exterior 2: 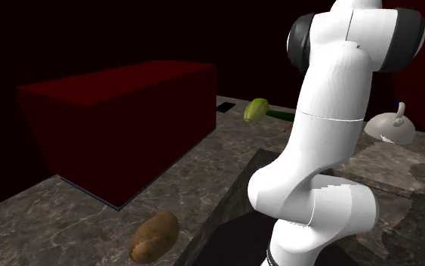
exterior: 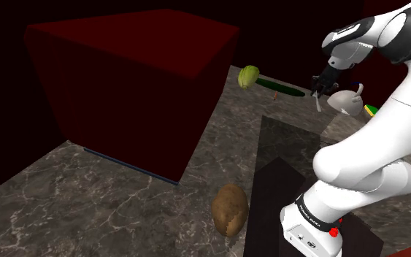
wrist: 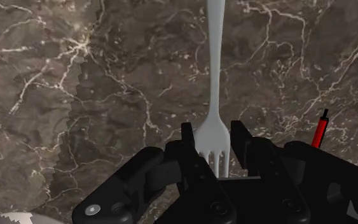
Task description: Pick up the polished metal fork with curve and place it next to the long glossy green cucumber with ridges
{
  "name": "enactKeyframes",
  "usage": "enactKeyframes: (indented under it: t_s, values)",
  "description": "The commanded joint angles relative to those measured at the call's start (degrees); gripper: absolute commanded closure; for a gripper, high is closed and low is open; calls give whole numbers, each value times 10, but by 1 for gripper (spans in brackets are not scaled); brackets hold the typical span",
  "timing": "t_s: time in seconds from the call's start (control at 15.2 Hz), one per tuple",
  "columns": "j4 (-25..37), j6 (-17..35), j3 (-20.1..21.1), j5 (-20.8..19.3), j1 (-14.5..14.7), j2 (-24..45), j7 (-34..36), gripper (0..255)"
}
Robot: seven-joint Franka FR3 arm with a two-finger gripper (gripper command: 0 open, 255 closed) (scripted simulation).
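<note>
**Fork clamped in gripper, right of the cucumber**

Wrist view: gripper is closed on the fork. Both black fingers press against the sides of the fork's head. The tines point back toward the hand, and the pale handle runs straight out away from it over the dark veined marble counter. Cannot tell whether the handle's far end touches the counter. A thin red stick with a black tip lies on the marble beside the right-hand finger.

Shoulder view: the arm reaches to the far side of the counter, with the hand pointed down. The fork shows as a thin pale strip under the hand. The hand is just to the right of the dark green cucumber, which lies flat, and close to the left of a grey spouted vessel. A yellow-green fruit sits at the cucumber's left end. A green and yellow striped item lies right of the vessel.

A large dark red box stands at the left. A brown potato-like lump rests at the near edge, well apart from the hand.
</note>
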Motion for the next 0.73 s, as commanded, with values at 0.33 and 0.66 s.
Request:
enactKeyframes:
  t_s: [0.33, 0.66]
  values:
    - [194, -64, -15, 52, -60, 140, -79, 255]
    - [297, -92, -13, 76, -97, 219, -107, 255]
